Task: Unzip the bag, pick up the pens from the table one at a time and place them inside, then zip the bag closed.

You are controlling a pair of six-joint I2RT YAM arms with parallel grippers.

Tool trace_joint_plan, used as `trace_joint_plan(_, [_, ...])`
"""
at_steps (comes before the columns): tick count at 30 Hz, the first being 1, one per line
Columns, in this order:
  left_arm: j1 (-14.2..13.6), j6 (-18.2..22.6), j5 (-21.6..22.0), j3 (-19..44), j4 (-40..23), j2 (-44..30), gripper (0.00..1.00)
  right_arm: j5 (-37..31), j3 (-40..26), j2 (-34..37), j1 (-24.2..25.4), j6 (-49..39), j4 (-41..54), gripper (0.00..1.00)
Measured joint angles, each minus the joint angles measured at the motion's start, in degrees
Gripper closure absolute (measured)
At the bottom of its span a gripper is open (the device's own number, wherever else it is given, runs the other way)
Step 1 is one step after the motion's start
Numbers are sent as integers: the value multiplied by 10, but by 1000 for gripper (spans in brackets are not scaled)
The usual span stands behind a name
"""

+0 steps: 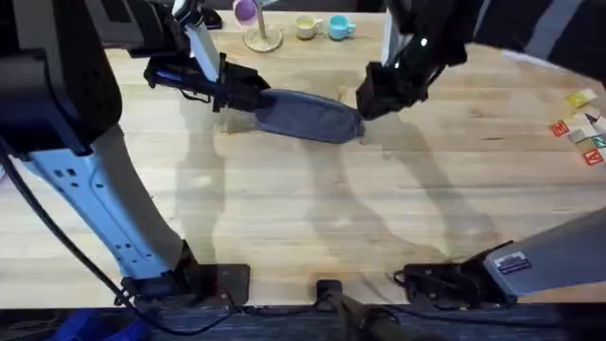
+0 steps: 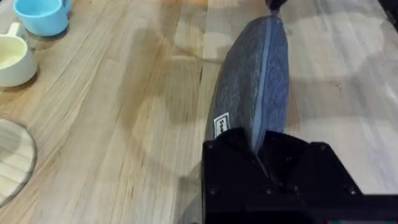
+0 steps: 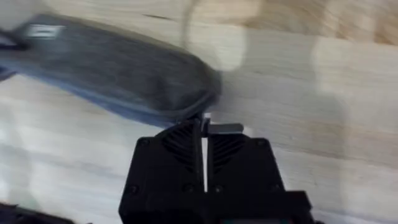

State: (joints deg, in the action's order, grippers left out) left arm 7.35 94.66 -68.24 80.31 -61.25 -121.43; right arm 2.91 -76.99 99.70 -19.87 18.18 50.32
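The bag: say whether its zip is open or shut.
Shut: the bag shows its zip as one closed seam along its length, no gap.

You are looking at nothing readable: the small white tag (image 2: 221,126) on the bag (image 2: 255,81) is showing marks too blurred to read.

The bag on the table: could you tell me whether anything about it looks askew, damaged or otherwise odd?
Nothing looks damaged. The bag lies at a slant on the table, held at both ends: the left gripper clamps one end and the right gripper is shut at the other.
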Motion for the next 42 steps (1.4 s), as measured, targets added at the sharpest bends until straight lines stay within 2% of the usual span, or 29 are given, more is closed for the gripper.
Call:
trace_joint_plan(5, [-5, 0, 0, 0, -5, 0, 958, 2, 62, -3, 16, 44, -61, 968])
trace_joint_plan(8, [-3, 0, 1, 0, -5, 0, 958, -20, 94, -5, 39, 64, -62, 968])
trace_joint_plan(15, [-2, 0, 1, 0, -4, 0, 958, -55, 84, -5, 52, 78, -51, 949])
trace_joint_plan(16, [-2, 0, 1, 0, -4, 0, 958, -56, 77, -6, 51, 80, -51, 876])
trace_joint_plan(21, [-2, 0, 1, 0, -4, 0, 958, -61, 25, -43, 42, 80, -54, 129])
trace_joint_plan(22, [-2, 0, 1, 0, -4, 0, 958, -62, 16, -53, 39, 74, -55, 41])
trace_joint_plan(27, [-2, 0, 1, 0, -4, 0, 958, -63, -11, -105, 25, 63, -58, 5])
trace_joint_plan(33, [-2, 0, 1, 0, -4, 0, 956, -64, -12, -120, 5, 30, -57, 5])
trace_joint_plan(35, [-2, -1, 1, 0, -2, 0, 748, -64, -12, -120, -2, 23, -57, 5])
trace_joint_plan(39, [3, -2, 1, 0, -3, 0, 107, -64, -12, -120, -7, 15, -58, 5])
trace_joint_plan(40, [4, -4, 1, 0, -3, 0, 36, -64, -12, -120, -7, 14, -61, 6])
trace_joint_plan(42, [5, -4, 1, 0, -4, 0, 10, -64, -12, -120, -7, 12, -72, 5])
